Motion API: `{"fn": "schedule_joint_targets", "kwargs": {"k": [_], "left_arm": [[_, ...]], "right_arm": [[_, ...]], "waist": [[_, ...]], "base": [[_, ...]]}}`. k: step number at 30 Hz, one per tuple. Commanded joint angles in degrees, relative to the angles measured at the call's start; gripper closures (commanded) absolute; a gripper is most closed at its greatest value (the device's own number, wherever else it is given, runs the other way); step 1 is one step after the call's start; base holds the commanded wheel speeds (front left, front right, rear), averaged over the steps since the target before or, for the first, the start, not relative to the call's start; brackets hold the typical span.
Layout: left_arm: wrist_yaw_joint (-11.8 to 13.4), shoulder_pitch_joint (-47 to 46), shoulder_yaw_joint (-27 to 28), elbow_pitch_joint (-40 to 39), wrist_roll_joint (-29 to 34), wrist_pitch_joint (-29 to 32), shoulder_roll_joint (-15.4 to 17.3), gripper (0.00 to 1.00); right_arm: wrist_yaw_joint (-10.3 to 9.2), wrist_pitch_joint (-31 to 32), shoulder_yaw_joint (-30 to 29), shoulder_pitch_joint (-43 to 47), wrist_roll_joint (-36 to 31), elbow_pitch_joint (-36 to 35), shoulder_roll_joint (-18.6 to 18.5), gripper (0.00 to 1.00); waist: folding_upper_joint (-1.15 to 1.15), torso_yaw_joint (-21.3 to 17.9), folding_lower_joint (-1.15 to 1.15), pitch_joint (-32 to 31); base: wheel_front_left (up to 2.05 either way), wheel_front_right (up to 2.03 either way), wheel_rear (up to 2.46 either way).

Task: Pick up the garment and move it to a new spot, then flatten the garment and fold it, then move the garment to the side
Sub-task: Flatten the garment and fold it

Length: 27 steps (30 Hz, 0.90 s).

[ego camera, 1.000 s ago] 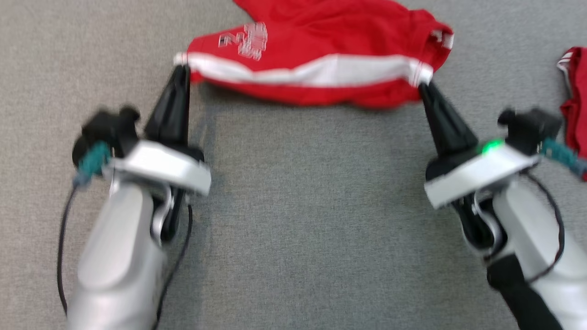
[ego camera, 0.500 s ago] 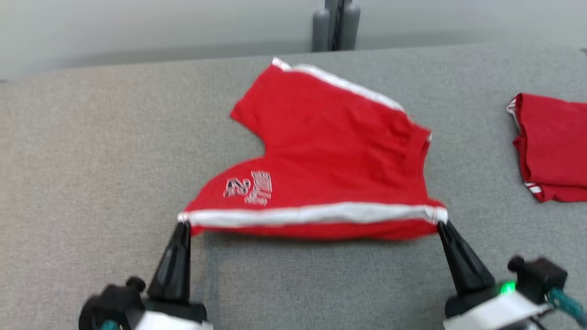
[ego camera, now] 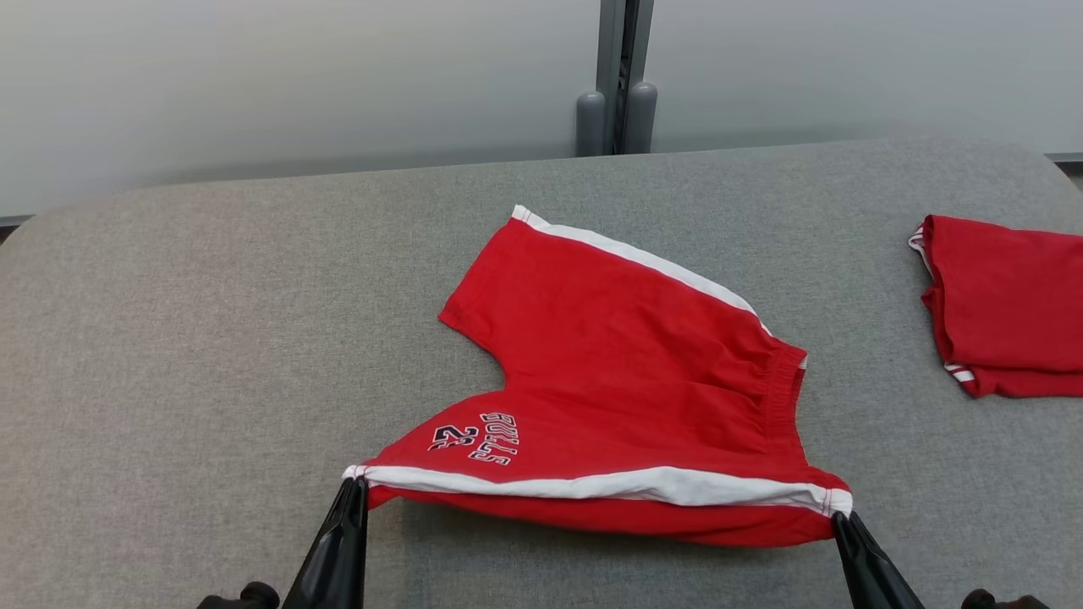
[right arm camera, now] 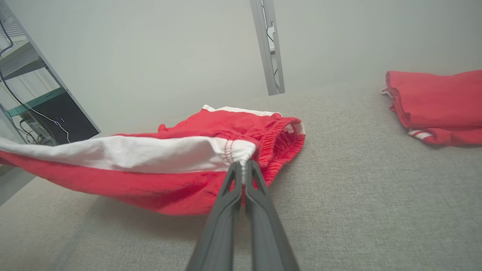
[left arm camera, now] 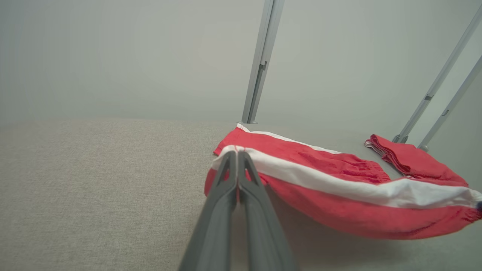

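In the head view I am pinching the red shorts [ego camera: 626, 381] at both ends of the near white stripe [ego camera: 609, 484]. My left end effector [ego camera: 354, 486] is clenched on the leg-hem corner and my right end effector [ego camera: 839, 518] on the waist corner. That edge is hanging raised between them, while the rest of the shorts is lying mid-worktop [ego camera: 211, 338] with the far leg pointing toward the back.

In the left wrist view my fingers are pressing together on only a small nip of stripe, and the red layer beneath is sagging in a belly clear of the surface.

In the right wrist view the grip is sitting right at the stitched corner beside the elastic waistband [right arm camera: 280, 135] — again very little cloth between the fingers.

I judge two risks. If I am spreading too hard, a corner may be slipping out. If I am lowering without tension, the sagging under-layer may be tucking beneath and creasing.

Open grey surface is lying to my left and toward me. On the right the folded red garment [ego camera: 1007, 304] is limiting room near that rounded edge, and the back edge is running just before the post [ego camera: 616, 85].
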Motion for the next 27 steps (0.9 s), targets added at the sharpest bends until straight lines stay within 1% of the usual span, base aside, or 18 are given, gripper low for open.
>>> {"fn": "schedule_joint_targets", "kwargs": {"k": [1, 6, 7, 11, 14, 16, 20, 23, 27], "left_arm": [[-0.48, -1.04, 0.43, -0.24, 0.53, 0.12, 0.9, 1.0], [-1.74, -8.44, 1.24, 1.14, 0.91, 0.09, 2.44, 1.0], [-1.74, -8.44, 1.24, 1.14, 0.91, 0.09, 2.44, 1.0], [-3.51, -17.7, 1.15, 3.59, 1.47, 0.28, 3.26, 1.0], [-4.9, -26.02, 1.31, 7.18, 1.43, 0.45, 3.85, 1.0], [-5.72, -31.58, 1.08, 10.49, 1.36, 0.78, 3.81, 1.0], [-7.07, -42.82, -0.02, 18.6, 1.06, 0.74, 2.78, 1.0], [-8.11, -50.26, -1.26, 27.25, 0.91, 0.68, 2.4, 1.0], [-9.17, -59.4, -3.11, 38.39, 0.81, -0.82, 1.43, 1.0]], "right_arm": [[0.02, 0.11, -0.4, -0.67, -0.1, -0.46, 0.21, 1.0], [0.02, 0.52, -1.22, -5.48, 0.66, -0.1, 0.47, 1.0], [0.02, 0.52, -1.22, -5.48, 0.66, -0.1, 0.47, 1.0], [0.02, 0.83, -1.04, -12.1, 1.79, 0.78, 0.4, 1.0], [0.02, 0.63, -0.92, -17.56, 2.58, 2.32, 0.01, 1.0], [0.02, 0.44, -0.87, -21.37, 2.33, 3.9, -0.36, 1.0], [0.02, 0.04, -1.86, -27.63, 2.54, 7.65, 0.15, 1.0], [0.02, -0.18, -2.43, -31.36, 2.74, 10.46, 0.56, 1.0], [0.02, -0.61, -2.56, -34.88, 2.39, 12.79, 1.2, 1.0]], "waist": [[0.0, -0.14, 0.0, 0.6], [0.0, -0.61, 0.0, 4.11], [0.0, -0.61, 0.0, 4.11], [0.0, -1.39, 0.0, 9.45], [0.0, -1.87, 0.0, 13.45], [0.0, -2.25, 0.0, 15.78], [0.0, -2.42, 0.0, 19.7], [0.0, -2.77, 0.0, 21.8], [0.0, -3.29, 0.0, 24.04]], "base": [[0.0, 0.0, 0.0], [0.0, 0.0, 0.0], [0.0, 0.0, 0.0], [0.0, 0.0, 0.0], [0.0, 0.0, 0.0], [0.0, 0.0, 0.0], [0.0, 0.0, 0.0], [0.0, 0.0, 0.0], [0.0, 0.0, 0.0]]}}
